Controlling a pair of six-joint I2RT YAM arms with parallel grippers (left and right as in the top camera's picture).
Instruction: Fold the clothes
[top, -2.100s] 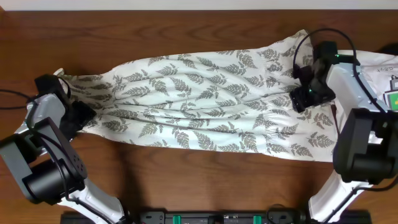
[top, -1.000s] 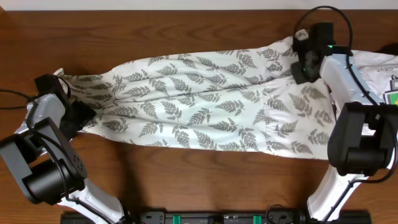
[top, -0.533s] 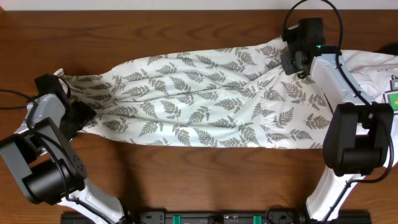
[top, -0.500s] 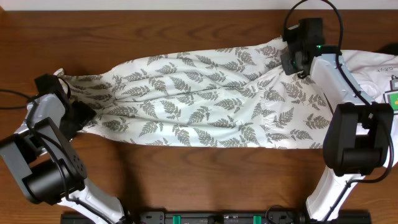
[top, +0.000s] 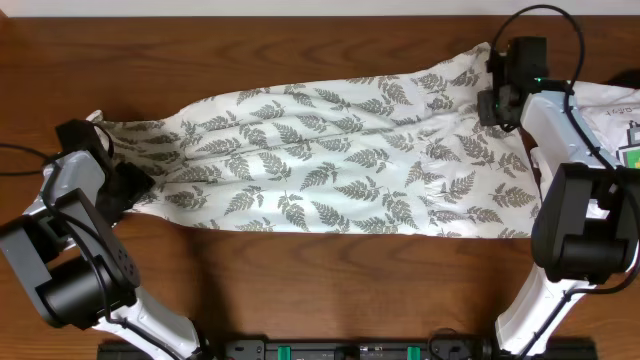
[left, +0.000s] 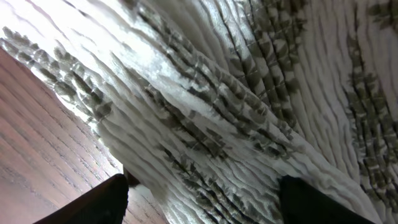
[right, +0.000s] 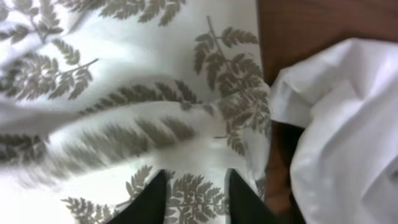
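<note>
Large white thin garment printed with grey-green ferns (top: 330, 165): spread lengthwise across brown wooden table (top: 300, 40), creased. Left gripper (left: 202, 196): at gathered left end, fingers wide apart, cloth loose between. Right gripper (right: 196, 198): at far right corner, fingers narrowly parted, gripping nothing; white garment (right: 348, 124) with a green print just beside

The clothes (top: 330, 165) are seen to be of thin white cloth, matt, printed with grey-green fern leaves. In the left wrist view a fine crinkled rib is shown across the fabric, and soft creases are seen from overhead. The worktop (top: 300, 290) is made of dark brown wood, its grain visible, finished smooth with a slight sheen. The white garment (top: 612, 100) with a green print is of smoother matt cloth. The right arm (top: 556, 125) is cased in white and black plastic, faintly glossy.
</note>
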